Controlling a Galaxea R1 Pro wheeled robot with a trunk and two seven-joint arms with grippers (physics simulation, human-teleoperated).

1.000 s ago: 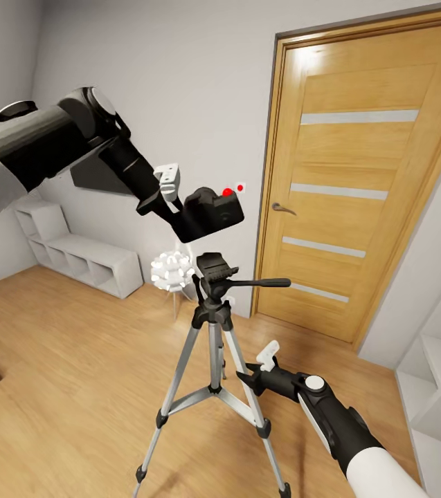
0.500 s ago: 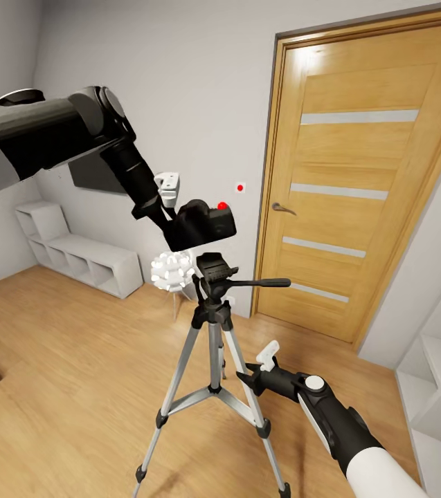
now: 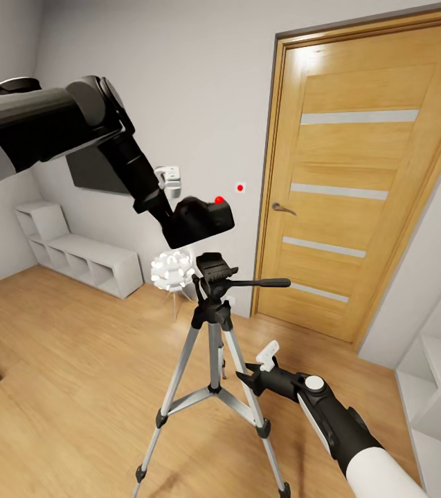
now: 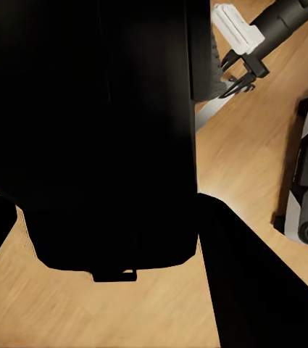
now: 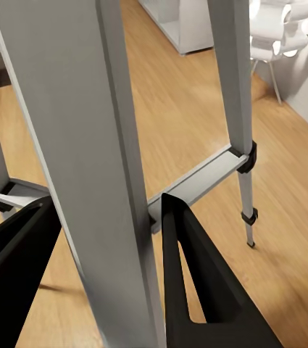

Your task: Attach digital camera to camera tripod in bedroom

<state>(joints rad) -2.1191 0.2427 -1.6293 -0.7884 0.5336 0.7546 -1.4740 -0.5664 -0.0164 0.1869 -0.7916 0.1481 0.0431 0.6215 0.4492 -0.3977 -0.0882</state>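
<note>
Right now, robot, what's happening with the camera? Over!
Left gripper shut on digital camera, just above tripod head, not seated. Right gripper straddles a tripod leg. Nothing between them.

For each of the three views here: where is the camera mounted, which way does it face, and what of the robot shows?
Head view: on the robot's head, facing forward and down at camera tripod and door; both arms show, left claw holding digital camera.
Left wrist view: along the left claw; the dark camera body fills most, right arm beyond.
Right wrist view: along right claw, astride a tripod leg.
Shared: tripod, wood floor.
</note>
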